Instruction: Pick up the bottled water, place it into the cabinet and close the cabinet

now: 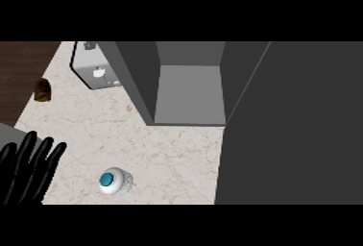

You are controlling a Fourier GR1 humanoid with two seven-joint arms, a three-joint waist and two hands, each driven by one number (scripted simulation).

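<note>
A pale, marble-look counter (142, 139) with thin brownish veins and a smooth, low-sheen finish lies beside a strip of dark wood-grain surface (21, 72) at the upper left. The open cabinet (190, 91) shows flat, matt grey panels, its door (291, 125) a darker matt grey. The bottled water (113, 181), seen from above, looks like clear, faintly glossy plastic topped by a smooth teal cap (107, 179). The left hand (28, 168) is matt black. At the counter's far edge, a boxy appliance appears as pale metal.
</note>
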